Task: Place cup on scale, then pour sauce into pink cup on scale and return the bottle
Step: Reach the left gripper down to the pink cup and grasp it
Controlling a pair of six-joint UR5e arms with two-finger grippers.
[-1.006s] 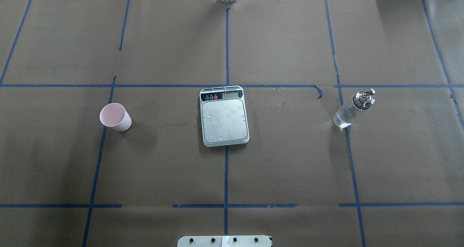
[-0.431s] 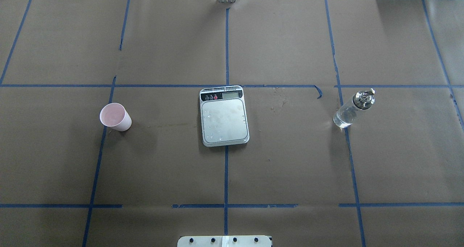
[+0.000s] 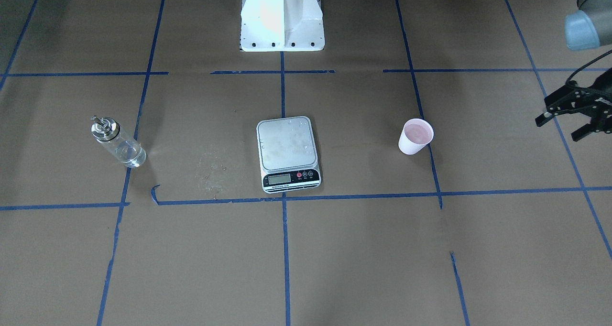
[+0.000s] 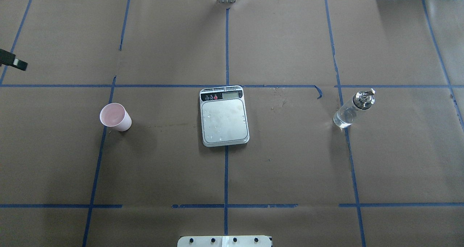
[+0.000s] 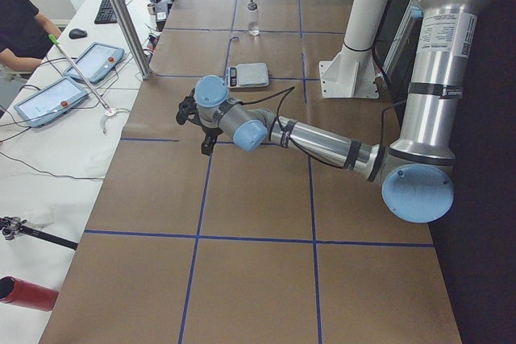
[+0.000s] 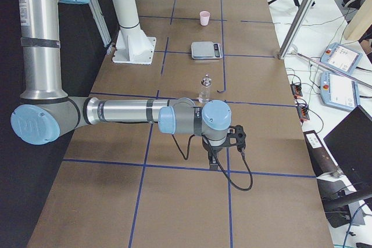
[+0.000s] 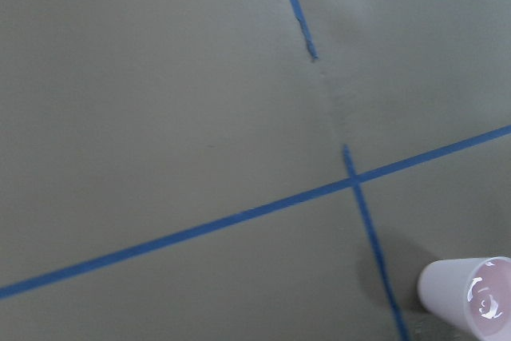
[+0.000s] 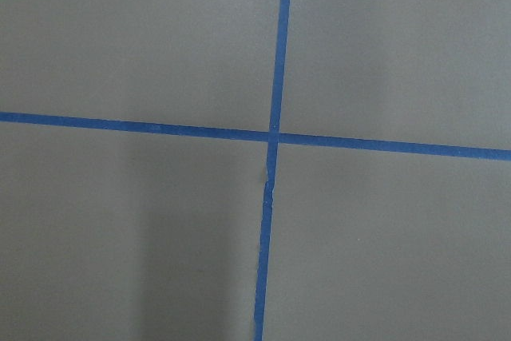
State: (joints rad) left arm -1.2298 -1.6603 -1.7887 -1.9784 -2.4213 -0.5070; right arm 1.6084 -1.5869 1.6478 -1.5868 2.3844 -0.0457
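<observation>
The pale pink cup (image 4: 115, 116) stands upright on the brown paper, left of the scale (image 4: 224, 120); it also shows in the front view (image 3: 416, 135) and low right in the left wrist view (image 7: 467, 305). The scale's silver plate is bare apart from droplets. The clear bottle (image 4: 351, 111) with its metal spout stands upright to the right of the scale. My left gripper (image 3: 560, 128) is open and empty, well to the outer side of the cup. My right gripper (image 6: 224, 143) shows only in the right side view, nearer the camera than the bottle; I cannot tell whether it is open or shut.
Blue tape lines divide the brown paper into squares. The white robot pedestal (image 3: 282, 15) stands at the near middle edge. Beyond the table's far edge are tablets (image 5: 95, 62), cables and a seated person (image 5: 20, 22).
A finger of my left gripper has come into the overhead view at its left edge. The cup, scale and bottle have not moved.
</observation>
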